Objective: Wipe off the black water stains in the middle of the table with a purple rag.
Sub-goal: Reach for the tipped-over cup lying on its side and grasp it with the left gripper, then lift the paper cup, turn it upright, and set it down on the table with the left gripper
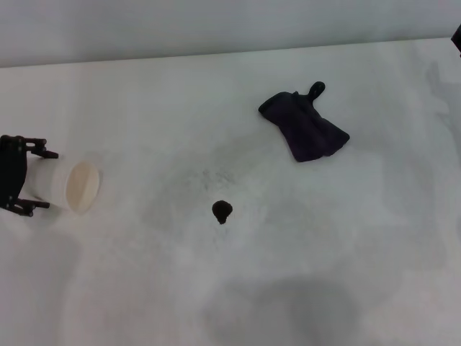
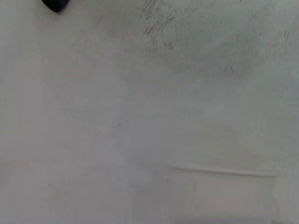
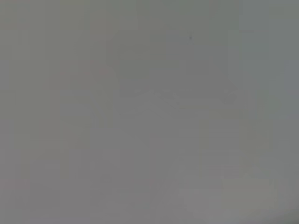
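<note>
The black water stain [image 1: 222, 210] is one small dark teardrop blot in the middle of the white table [image 1: 238, 288]; its edge also shows in the left wrist view [image 2: 56, 4]. The purple rag [image 1: 305, 125] lies flat, bunched into a fan shape, at the back right, with no gripper near it. At the left edge my left gripper [image 1: 47, 180] holds a white paper cup [image 1: 75, 185] tipped on its side, one finger on each side of it. Only a dark corner of my right gripper [image 1: 457, 37] shows, at the far right edge.
The cup's rim [image 2: 224, 171] shows close up in the left wrist view. Faint grey speckles [image 1: 216, 175] mark the table just behind the stain. The table's far edge meets a grey wall [image 1: 216, 25]. The right wrist view shows only plain grey.
</note>
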`<state>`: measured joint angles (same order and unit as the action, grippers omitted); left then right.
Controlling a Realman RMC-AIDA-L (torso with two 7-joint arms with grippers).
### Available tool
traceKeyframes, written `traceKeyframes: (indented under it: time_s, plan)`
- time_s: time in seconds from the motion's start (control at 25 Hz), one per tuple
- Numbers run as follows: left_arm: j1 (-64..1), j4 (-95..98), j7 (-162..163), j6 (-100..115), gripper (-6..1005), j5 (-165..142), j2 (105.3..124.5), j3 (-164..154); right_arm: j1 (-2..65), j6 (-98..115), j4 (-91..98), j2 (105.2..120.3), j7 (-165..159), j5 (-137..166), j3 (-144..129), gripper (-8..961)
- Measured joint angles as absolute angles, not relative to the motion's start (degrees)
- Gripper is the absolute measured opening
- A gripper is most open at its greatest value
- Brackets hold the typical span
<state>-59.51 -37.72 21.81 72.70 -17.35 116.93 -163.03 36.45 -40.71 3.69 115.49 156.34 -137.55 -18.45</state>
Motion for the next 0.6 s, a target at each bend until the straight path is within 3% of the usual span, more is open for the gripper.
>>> traceKeyframes:
  time_s: [0.16,0.6]
  plan:
    - [-59.44,-37.72,21.38,72.87,860,-17.18,117.11,-163.03,36.37,-40.90,3.69,115.49,156.40,-137.55,-18.45,828]
    - [-59.17,-38.32,25.07,74.32,701,-9.81,117.67,-163.04,35.80,-40.92,4.26,115.41,156.66,-137.55,-18.51,828]
